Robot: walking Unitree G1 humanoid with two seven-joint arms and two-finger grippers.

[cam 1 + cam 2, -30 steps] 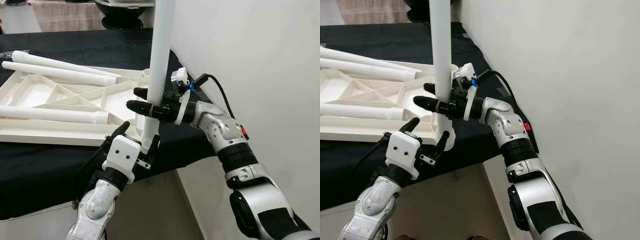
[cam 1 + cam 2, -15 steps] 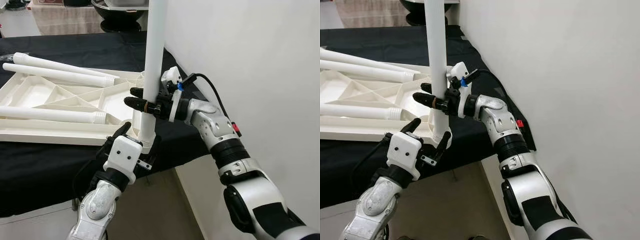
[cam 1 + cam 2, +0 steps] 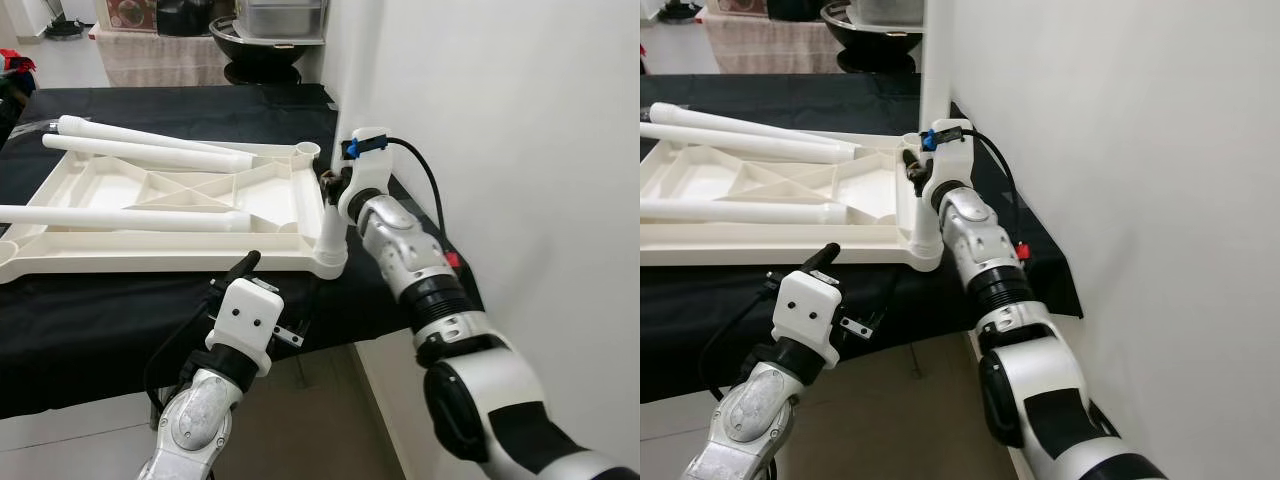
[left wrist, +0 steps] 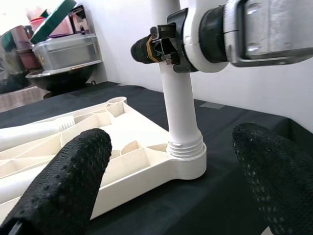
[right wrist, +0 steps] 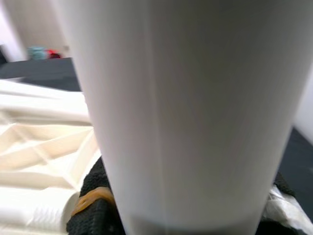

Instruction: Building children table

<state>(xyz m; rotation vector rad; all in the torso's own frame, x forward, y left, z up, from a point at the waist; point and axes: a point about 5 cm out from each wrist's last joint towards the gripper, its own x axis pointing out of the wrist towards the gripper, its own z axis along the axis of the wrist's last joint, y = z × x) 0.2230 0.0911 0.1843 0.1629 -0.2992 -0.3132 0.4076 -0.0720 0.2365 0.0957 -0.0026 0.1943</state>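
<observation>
The white tabletop lies upside down on the black-clothed table. One white table leg stands upright in the socket at its near right corner. My right gripper is shut on that leg a little above the socket, and the leg's shaft runs close past its camera. My left gripper hangs open in front of the table edge, higher than and short of the socket, its fingers wide apart and touching nothing. Two loose legs rest along the far side of the tabletop and another across the middle.
A white wall runs close along the right, just behind the standing leg. The black cloth hangs over the table's near edge. A shelf with a dark bowl and a clear plastic container stands at the back.
My left gripper is still open and has hardly moved. The view has tilted up and shifted. My right gripper still grips the leg, its wrist turned.
</observation>
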